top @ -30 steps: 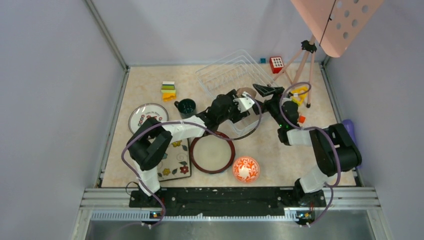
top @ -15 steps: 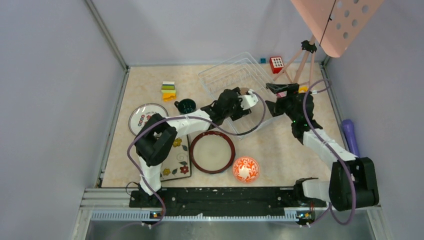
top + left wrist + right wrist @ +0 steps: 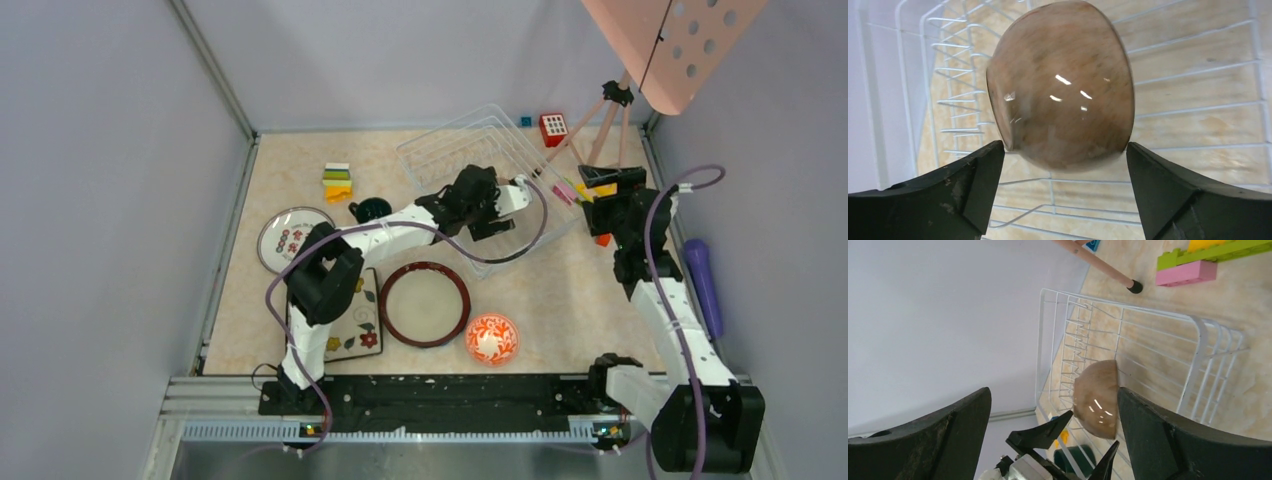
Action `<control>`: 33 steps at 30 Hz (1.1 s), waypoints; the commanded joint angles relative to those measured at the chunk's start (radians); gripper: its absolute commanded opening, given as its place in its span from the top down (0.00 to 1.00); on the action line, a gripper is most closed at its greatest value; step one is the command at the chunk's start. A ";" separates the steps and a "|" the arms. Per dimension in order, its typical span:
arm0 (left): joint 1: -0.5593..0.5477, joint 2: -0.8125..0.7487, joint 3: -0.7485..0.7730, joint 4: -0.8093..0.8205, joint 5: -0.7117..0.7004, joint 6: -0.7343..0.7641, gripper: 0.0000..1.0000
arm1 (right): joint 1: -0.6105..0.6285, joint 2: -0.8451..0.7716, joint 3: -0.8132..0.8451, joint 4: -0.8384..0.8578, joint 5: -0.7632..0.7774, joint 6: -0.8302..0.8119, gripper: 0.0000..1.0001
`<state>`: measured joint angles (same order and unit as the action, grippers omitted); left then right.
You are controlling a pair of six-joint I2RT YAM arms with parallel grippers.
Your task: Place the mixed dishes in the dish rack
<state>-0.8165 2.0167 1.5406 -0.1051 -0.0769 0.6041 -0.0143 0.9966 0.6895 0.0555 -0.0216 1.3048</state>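
Beige marbled tabletop [image 3: 300, 160] fills the floor of a grey-walled booth, seen from above, with my two arms reaching away from the near edge.

My left gripper [image 3: 1065, 145] is inside the white wire dish rack [image 3: 440, 132], jaws spread wide. The brown bowl [image 3: 1063, 95] lies on its side on the rack floor, directly ahead of the fingertips, rim turned to the gripper's right and glossy underside facing the wrist camera. Each fingertip sits just beside one flank of the bowl; I cannot tell whether they touch it. The row of dividers stands to the gripper's left, beyond the bowl.

My right gripper [image 3: 1054, 390] is also wide apart with nothing between its fingers. It hangs just outside the rack's end wall, looking in at the bowl and at my other gripper behind it. Pink and green bricks [image 3: 1193, 267] lie on the table off to its right.

Well behind the left gripper, toward my bases, lie the red-rimmed cream plate [image 3: 424, 305], the orange bowl [image 3: 492, 337] and the square floral plate [image 3: 355, 325]. The teal mug [image 3: 372, 210] and the white red-marked plate [image 3: 290, 232] sit beside that arm.
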 commanded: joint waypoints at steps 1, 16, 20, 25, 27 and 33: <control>-0.013 -0.005 0.083 -0.159 0.160 -0.022 0.02 | -0.027 -0.029 0.068 -0.051 0.017 -0.088 0.06; 0.078 -0.124 0.165 -0.222 0.333 -0.370 0.05 | -0.028 0.117 0.193 -0.073 -0.180 -0.357 0.09; 0.136 -0.212 0.111 -0.177 0.282 -0.589 0.06 | -0.002 0.270 0.352 -0.195 -0.276 -0.561 0.17; 0.180 -0.319 0.000 -0.136 0.189 -0.833 0.07 | 0.171 0.447 0.566 -0.448 -0.182 -0.770 0.25; 0.197 -0.341 -0.017 -0.169 0.156 -0.909 0.07 | 0.234 0.505 0.620 -0.520 -0.089 -0.798 0.28; 0.250 -0.460 -0.126 -0.271 -0.062 -1.037 0.05 | 0.374 0.608 0.674 -0.556 0.105 -0.805 0.33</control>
<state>-0.5945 1.6588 1.5085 -0.3294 0.0227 -0.2920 0.2977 1.5524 1.3163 -0.4099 -0.0319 0.5789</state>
